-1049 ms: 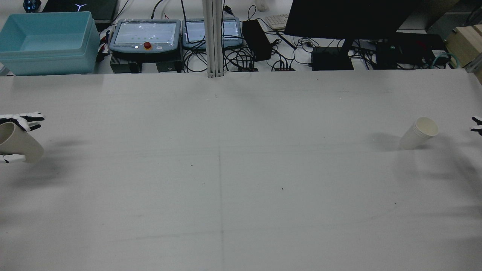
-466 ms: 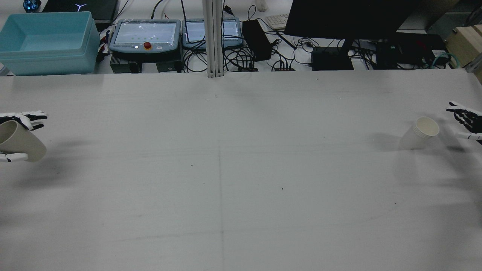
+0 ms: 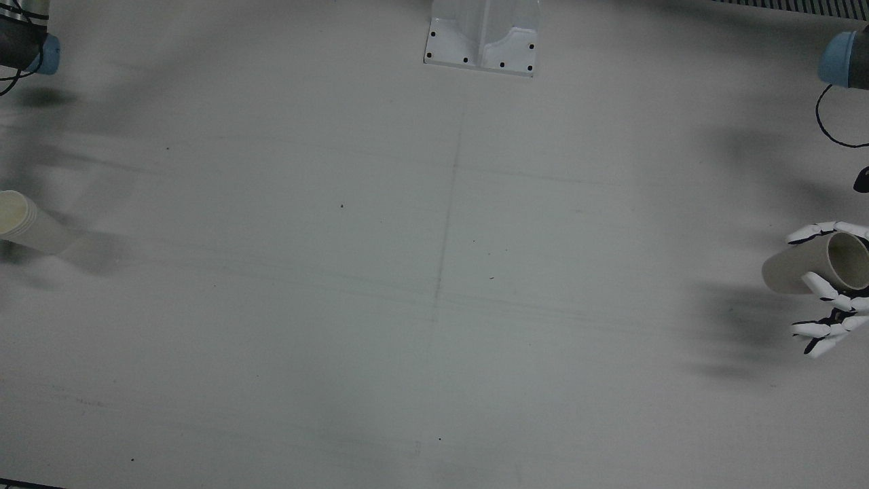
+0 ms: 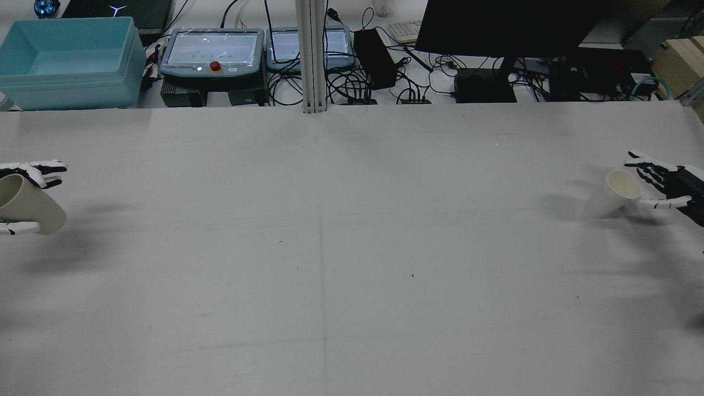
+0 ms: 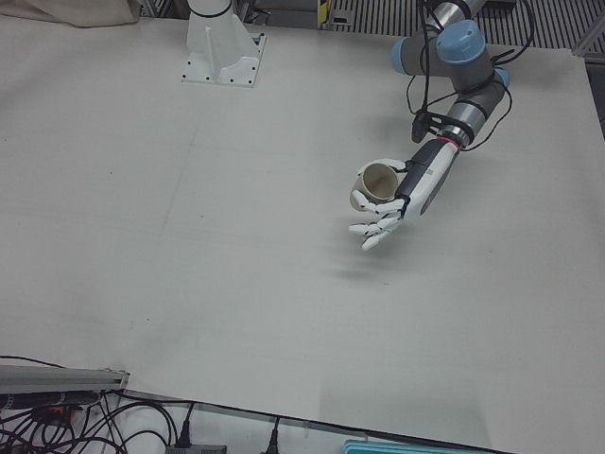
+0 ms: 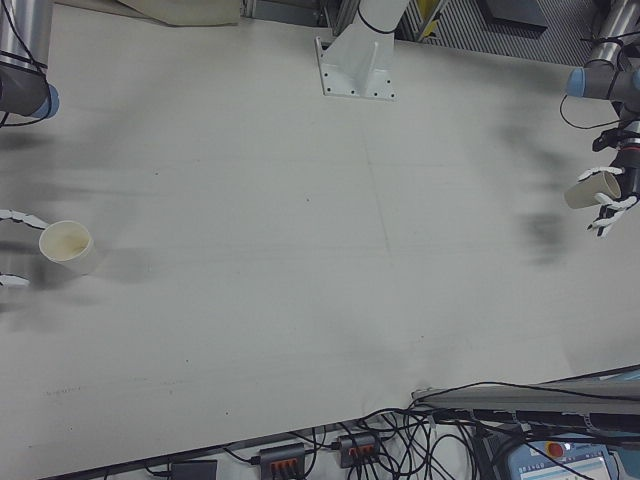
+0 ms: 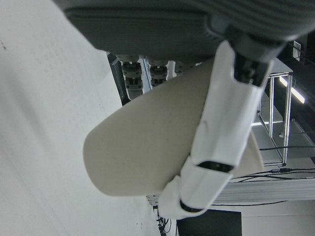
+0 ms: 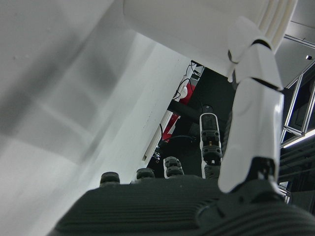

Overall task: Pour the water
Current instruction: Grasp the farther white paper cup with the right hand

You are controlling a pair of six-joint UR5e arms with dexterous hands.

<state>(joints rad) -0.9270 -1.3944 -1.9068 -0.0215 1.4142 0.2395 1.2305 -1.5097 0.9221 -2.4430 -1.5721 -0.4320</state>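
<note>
My left hand [image 5: 402, 199] is shut on a beige paper cup [image 5: 376, 183] and holds it tilted above the table, at the far left of the rear view [image 4: 30, 208]. A stack of white paper cups [image 4: 613, 195] stands upright at the right. My right hand [image 4: 663, 184] is open just beside it, with its fingers [image 4: 641, 162] spread on either side of the rim. In the right hand view the stack [image 8: 197, 24] is close in front of the fingers [image 8: 251, 98]. I cannot tell whether they touch it.
The white table [image 4: 352, 247] fills the view. Behind its far edge are a blue bin [image 4: 69, 60], teach pendants [image 4: 212, 49], cables and a monitor [image 4: 511, 25]. The arms' white pedestal [image 3: 483, 34] is at the front view's top.
My right hand has moved in from the right edge to beside the cup stack. My left hand with its cup has barely moved.
</note>
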